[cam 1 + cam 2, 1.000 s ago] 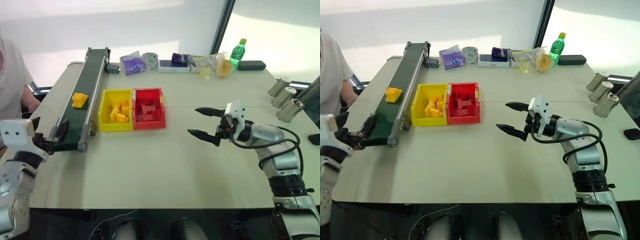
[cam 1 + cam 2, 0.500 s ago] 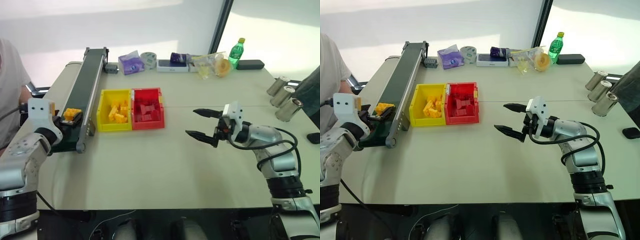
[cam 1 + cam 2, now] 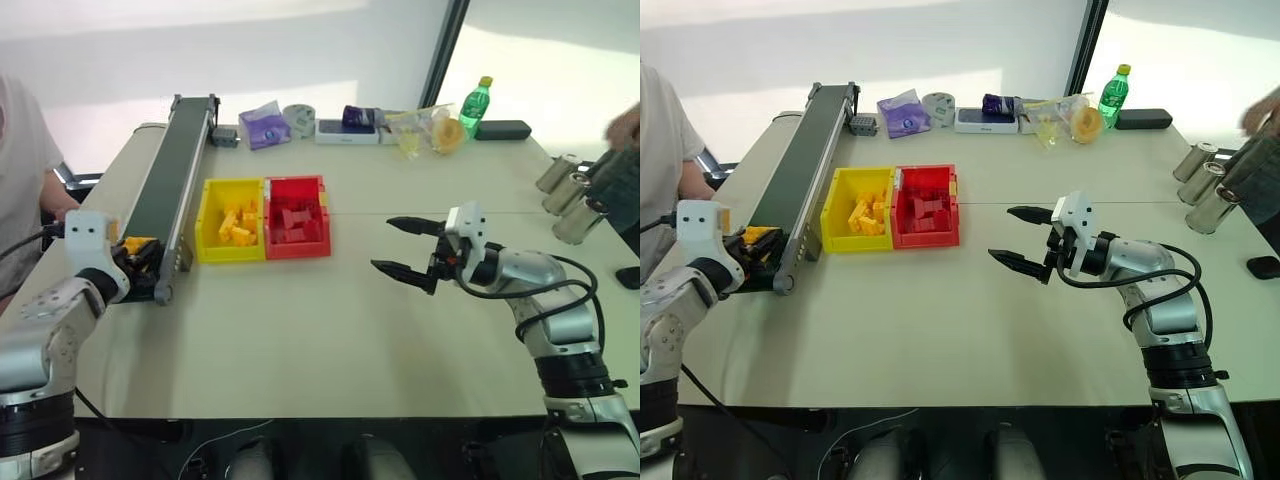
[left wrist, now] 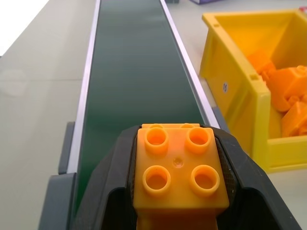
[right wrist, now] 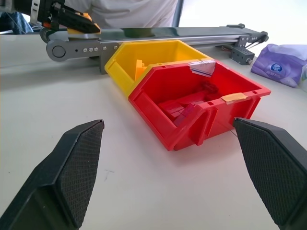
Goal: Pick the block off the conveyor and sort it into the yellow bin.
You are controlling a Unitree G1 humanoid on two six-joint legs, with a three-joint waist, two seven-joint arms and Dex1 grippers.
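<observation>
Left gripper clamps block over conveyor (near end, seemingly).

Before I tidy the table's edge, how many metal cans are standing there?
3. The metal cans stand in a close diagonal row at the table's right edge: the far can, the middle can and the near can. More may be hidden.

bright daylight, washed-out background

strong daylight comes from the far side, bleaching the wall and window to near white. the table is evenly lit with a faint sheen and soft, short shadows. the head views are slightly hazy. in the left wrist view the block is sharp while the conveyor softens with distance.
</observation>
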